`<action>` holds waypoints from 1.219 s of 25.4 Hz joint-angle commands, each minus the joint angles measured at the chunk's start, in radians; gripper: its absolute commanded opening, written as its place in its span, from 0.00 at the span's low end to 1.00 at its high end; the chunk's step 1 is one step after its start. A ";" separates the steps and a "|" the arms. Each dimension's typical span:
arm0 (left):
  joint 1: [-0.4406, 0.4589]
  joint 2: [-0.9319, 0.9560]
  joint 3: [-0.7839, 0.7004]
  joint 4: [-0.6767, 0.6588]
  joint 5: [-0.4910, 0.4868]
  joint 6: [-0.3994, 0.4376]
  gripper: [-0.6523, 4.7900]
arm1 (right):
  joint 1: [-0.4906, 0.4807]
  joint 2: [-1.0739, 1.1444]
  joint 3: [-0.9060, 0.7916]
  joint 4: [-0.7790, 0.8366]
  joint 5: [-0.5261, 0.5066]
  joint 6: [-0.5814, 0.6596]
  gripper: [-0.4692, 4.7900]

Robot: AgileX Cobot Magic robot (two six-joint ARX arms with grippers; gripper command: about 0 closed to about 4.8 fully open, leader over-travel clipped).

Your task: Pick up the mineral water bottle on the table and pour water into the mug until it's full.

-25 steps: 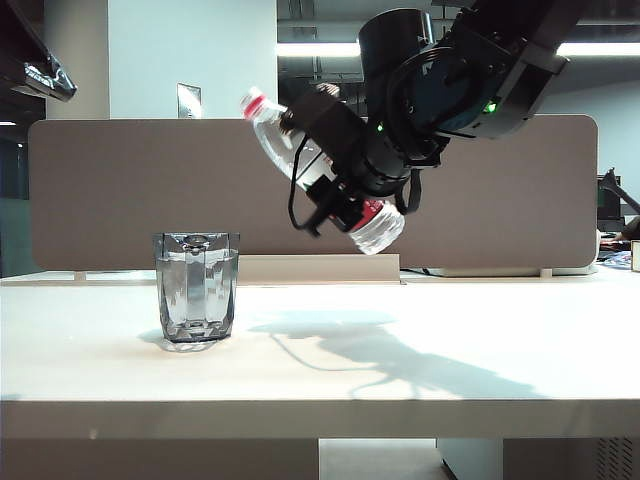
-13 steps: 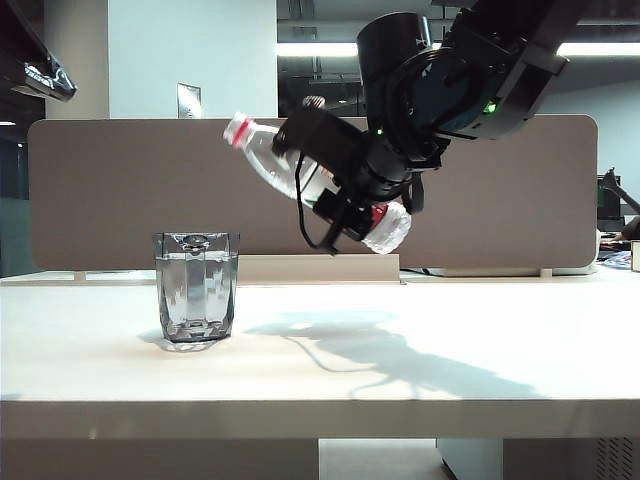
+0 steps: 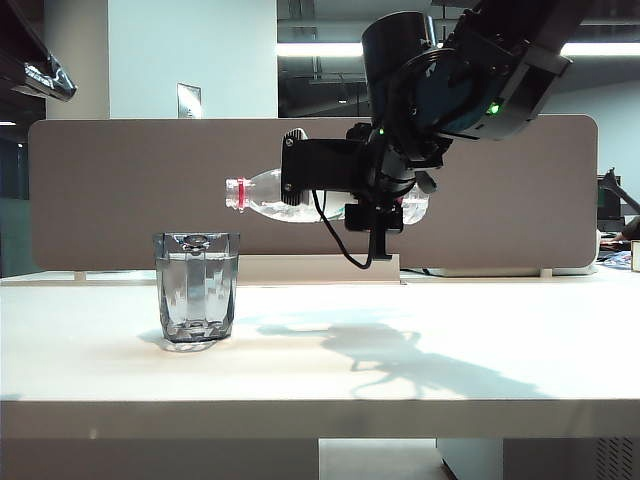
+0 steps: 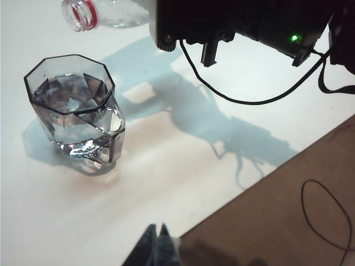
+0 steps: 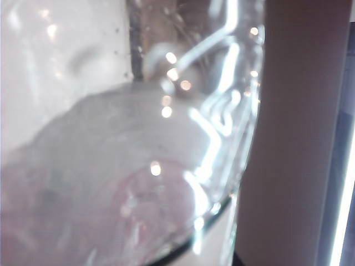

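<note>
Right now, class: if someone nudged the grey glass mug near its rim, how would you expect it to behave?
The mug looks nearly full, so it is probably heavy for its size and would likely slide rather than tip. Its short build on the table suggests stability. A sharp push might slop water over the rim.

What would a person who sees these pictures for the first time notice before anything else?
First, the mineral water bottle, held almost level in the air by the right gripper, its open red-ringed mouth pointing toward the mug. The mug stands on the white table just below and left of that mouth, already holding water. The left gripper stays high above the table, shut and empty.
</note>
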 commanded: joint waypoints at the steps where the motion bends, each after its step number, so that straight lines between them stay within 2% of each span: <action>1: -0.001 -0.002 0.003 0.012 0.005 0.003 0.12 | 0.002 -0.014 0.005 0.077 0.005 -0.071 0.51; 31: -0.001 -0.002 0.003 0.012 0.005 0.003 0.12 | 0.023 -0.015 0.005 0.099 0.005 -0.126 0.51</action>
